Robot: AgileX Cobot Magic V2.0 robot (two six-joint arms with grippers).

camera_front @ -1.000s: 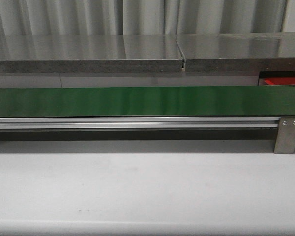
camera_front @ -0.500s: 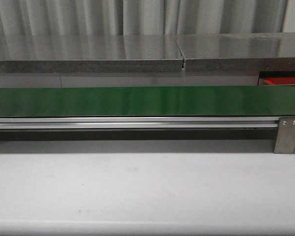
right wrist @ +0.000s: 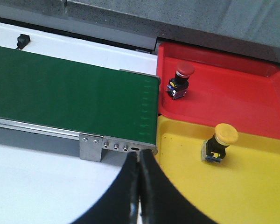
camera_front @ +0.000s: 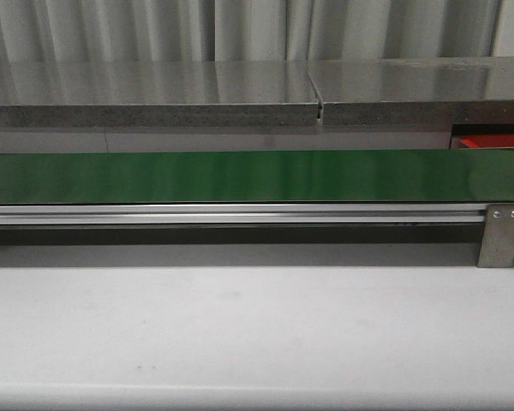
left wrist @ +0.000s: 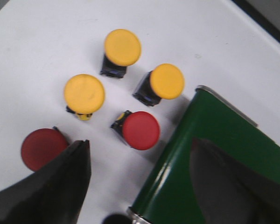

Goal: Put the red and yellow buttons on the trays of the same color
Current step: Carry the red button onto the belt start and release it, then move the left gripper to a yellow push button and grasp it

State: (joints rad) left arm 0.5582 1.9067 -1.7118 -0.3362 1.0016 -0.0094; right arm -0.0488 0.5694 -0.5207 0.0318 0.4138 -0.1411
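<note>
In the left wrist view three yellow buttons and two red buttons stand on the white table by the end of the green belt. My left gripper hangs open above them, holding nothing. In the right wrist view a red button lies on the red tray and a yellow button lies on the yellow tray. My right gripper is shut and empty, near the belt's end.
The green conveyor belt runs across the front view on a metal rail, with a bracket at its right end. A grey shelf stands behind it. A sliver of the red tray shows at right.
</note>
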